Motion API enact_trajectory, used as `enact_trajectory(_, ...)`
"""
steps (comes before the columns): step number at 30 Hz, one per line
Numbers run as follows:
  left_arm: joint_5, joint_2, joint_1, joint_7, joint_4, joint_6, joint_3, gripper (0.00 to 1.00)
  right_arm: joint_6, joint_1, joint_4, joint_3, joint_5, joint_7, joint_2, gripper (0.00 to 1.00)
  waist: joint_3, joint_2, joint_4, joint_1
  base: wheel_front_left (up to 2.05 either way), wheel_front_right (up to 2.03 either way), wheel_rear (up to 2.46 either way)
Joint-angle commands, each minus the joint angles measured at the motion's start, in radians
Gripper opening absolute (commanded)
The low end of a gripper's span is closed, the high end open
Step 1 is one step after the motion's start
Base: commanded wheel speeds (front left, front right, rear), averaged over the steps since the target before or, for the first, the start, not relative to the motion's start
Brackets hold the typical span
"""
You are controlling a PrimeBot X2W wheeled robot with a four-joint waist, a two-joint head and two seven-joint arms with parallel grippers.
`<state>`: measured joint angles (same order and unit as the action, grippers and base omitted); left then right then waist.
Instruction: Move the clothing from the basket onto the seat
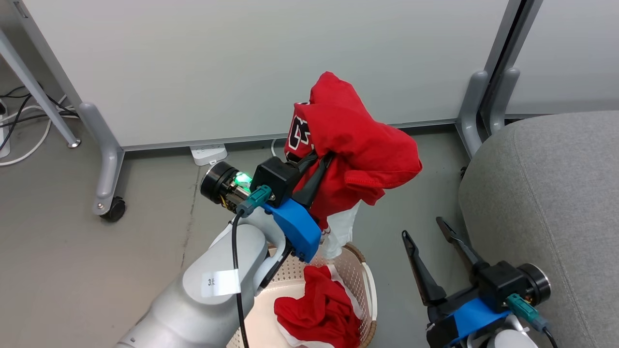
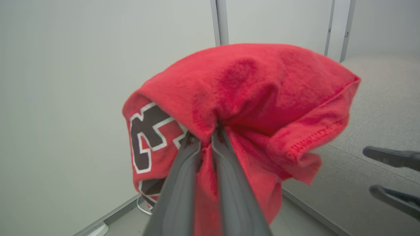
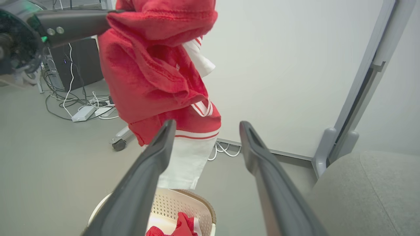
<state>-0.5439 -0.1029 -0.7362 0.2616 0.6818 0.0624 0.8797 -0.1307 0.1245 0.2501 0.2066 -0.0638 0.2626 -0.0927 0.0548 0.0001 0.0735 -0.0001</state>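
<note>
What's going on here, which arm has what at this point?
The left gripper is shut on the red jersey and holds it bunched in the air above the basket, its white-trimmed end hanging down toward the rim. The other red garment lies in the basket. The right gripper is open and holds nothing, beside the grey seat. The jersey is not yet on the seat.

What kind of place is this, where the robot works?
Probably an office or lab space, not a home: white partition panels on grey feet with castors, and a power strip and loose cables on the bare grey floor.
</note>
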Motion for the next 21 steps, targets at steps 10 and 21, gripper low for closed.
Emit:
enact_trajectory(10,0.013,0.011,-0.030,0.005,0.003,0.008,-0.007,0.00,0.000,0.088,0.053,0.120,-0.012,0.004,0.001,1.00,0.029,-0.0001,0.018,0.0001,0.00,0.00,0.00)
enact_trajectory(21,0.021,0.036,-0.076,0.005,-0.007,0.014,0.012,0.00,0.000,0.241,0.200,0.207,0.025,0.003,0.013,1.00,0.074,-0.0001,0.056,0.0001,0.00,0.00,0.00)
